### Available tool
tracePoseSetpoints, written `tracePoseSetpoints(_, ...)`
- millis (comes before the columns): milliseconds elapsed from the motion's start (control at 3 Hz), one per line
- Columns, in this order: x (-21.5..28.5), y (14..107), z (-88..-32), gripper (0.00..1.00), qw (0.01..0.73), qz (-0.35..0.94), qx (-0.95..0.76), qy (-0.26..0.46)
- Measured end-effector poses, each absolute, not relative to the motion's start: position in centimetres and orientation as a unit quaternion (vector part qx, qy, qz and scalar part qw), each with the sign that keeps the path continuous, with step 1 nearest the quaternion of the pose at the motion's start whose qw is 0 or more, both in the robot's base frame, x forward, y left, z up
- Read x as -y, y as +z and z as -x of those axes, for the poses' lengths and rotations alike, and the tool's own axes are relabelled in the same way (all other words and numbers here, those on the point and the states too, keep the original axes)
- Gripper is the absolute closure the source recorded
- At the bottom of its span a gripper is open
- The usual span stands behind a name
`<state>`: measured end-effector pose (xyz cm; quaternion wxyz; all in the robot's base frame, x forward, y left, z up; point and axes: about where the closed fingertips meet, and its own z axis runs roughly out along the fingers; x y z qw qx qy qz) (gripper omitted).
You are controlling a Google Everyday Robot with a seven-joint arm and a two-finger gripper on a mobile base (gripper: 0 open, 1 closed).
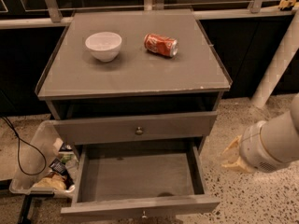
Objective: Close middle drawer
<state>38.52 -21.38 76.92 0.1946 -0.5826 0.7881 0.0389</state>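
The middle drawer (140,178) is pulled far out, low in the grey table (135,73). Its long axis runs left to right and its knobbed front faces the camera. The hand (232,156) hangs to its right, clear of it; whether it is apart or together cannot be told.

Losing the front of the middle drawer (140,204) to the bottom edge, showing only part of its knob (144,214). Hanging low at right, beside that drawer: the tool (233,155), blurring into a pale tan lump, its arm (273,143) running out at the right edge. Tucking part of a clear bin (32,157) behind the counter (135,73), its contents jumbling past naming. Trailing off the left edge: a black cable (18,139).
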Motion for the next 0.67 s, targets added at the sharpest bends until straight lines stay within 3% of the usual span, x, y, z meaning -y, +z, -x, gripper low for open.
tracePoseSetpoints(333,22.0,71.0,-39.5,1.00,0.209,0.561,-0.800,0.038)
tracePoseSetpoints(667,22.2,71.5,-41.3,1.00,0.238,0.552,-0.799,0.016)
